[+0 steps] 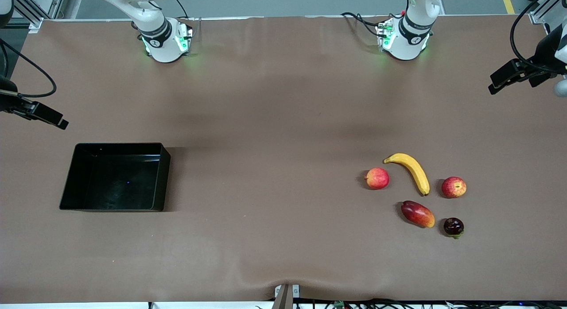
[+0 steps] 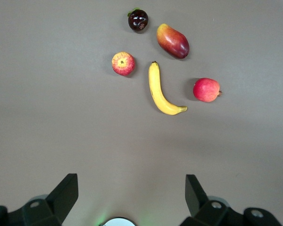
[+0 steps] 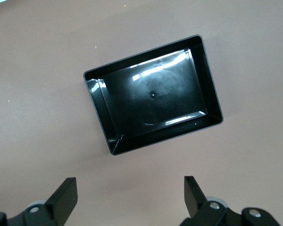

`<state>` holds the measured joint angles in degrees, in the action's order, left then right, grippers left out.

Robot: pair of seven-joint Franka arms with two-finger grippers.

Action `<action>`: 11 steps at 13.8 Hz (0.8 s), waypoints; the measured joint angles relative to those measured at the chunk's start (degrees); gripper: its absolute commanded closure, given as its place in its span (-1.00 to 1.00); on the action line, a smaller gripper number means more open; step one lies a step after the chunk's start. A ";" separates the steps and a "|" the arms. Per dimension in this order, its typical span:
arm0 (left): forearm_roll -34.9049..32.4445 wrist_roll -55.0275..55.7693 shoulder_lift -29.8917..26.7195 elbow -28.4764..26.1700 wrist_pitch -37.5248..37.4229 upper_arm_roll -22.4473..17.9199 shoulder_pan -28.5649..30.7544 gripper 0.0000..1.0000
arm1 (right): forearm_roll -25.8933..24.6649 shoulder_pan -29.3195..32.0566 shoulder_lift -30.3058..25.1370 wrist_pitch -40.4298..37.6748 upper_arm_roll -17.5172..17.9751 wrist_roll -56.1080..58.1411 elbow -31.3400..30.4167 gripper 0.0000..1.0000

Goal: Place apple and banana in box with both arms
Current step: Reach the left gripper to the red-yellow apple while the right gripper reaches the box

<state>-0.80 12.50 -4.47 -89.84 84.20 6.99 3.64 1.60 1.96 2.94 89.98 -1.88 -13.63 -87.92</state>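
The apple (image 1: 453, 187), red with yellow streaks, lies near the left arm's end of the table and also shows in the left wrist view (image 2: 123, 63). The yellow banana (image 1: 409, 171) lies beside it, toward the table's middle, and shows in the left wrist view (image 2: 159, 91). The black box (image 1: 164, 176) stands empty toward the right arm's end and shows in the right wrist view (image 3: 212, 101). My left gripper (image 2: 132, 181) is open and empty, high above the table near the fruit (image 1: 505, 79). My right gripper (image 3: 130, 183) (image 1: 46, 116) is open and empty, high near the box.
A pinkish-red round fruit (image 1: 377, 178) lies beside the banana, toward the table's middle. A red-orange mango (image 1: 417, 214) and a small dark fruit (image 1: 453, 226) lie nearer to the front camera than the banana and apple. Brown table surface spans between box and fruit.
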 measured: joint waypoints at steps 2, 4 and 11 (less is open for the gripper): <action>0.00 0.00 0.00 0.07 0.00 -0.01 0.00 -1.00 | 0.02 0.42 0.05 -0.33 -0.01 0.00 -0.04 -1.00; 0.00 0.00 0.03 0.20 0.00 -0.06 0.03 -1.00 | 0.02 0.70 0.19 -0.57 -0.01 0.53 -0.05 -1.00; -0.54 -0.04 6.39 0.21 1.18 -0.21 1.86 -1.00 | 0.61 1.15 0.17 -3.98 0.17 1.93 0.51 -1.00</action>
<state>-1.35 12.46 1.92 -89.62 85.38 6.77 5.50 2.21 3.11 3.11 86.00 -1.71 -11.70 -87.41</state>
